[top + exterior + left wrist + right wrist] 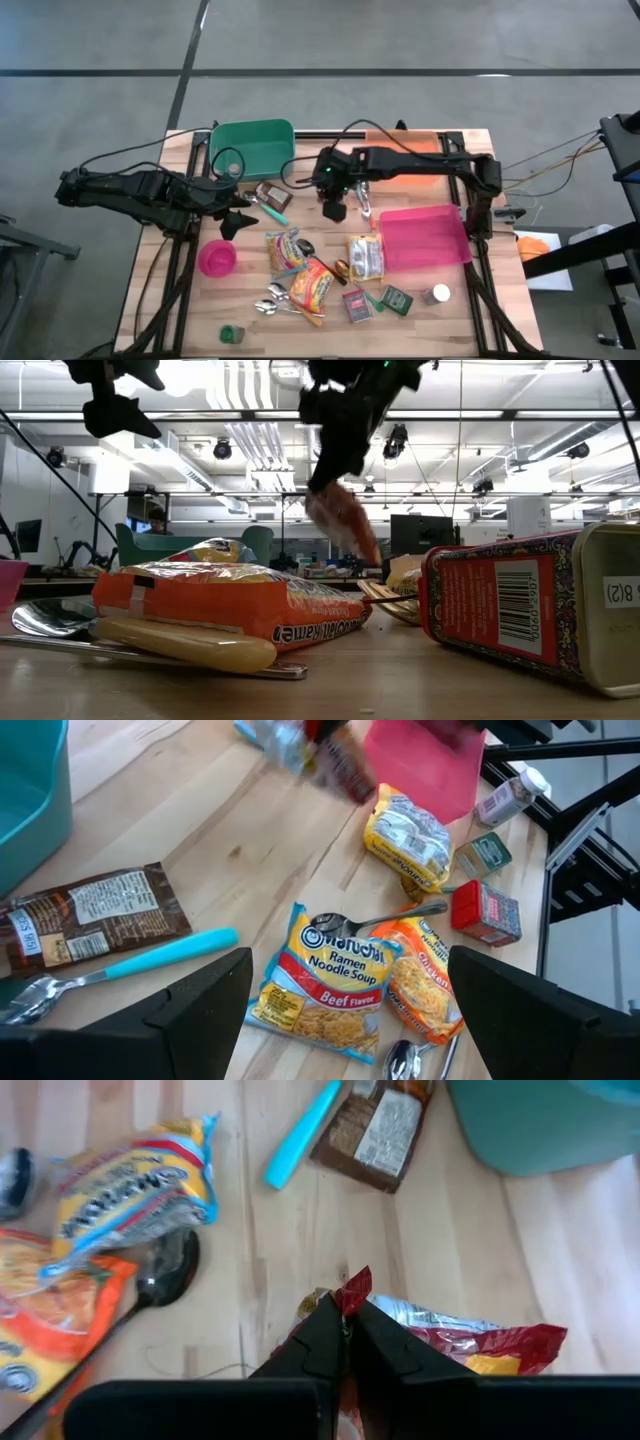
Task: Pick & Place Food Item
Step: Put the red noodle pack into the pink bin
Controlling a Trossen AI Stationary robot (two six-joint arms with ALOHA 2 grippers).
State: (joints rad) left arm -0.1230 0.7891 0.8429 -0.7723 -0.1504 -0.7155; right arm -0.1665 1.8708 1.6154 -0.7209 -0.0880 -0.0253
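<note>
While right tool point(345, 1342) pinches 1 snack bag point(470, 1342), roughly 3 noodle packs point(312, 283) lie below.

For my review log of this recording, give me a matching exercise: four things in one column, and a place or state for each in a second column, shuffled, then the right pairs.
Things:
1. red foil snack packet
2. left end effector
3. teal plastic bin
4. small round pink plastic bowl

Places or states:
A. stands at the table's far edge
B. open, holding nothing, above the table's left side
C. pinched in the shut right end effector, hanging above the table
D. sits on the table's left side, about midway between front and back

Pairs: 1-C, 2-B, 3-A, 4-D
</note>
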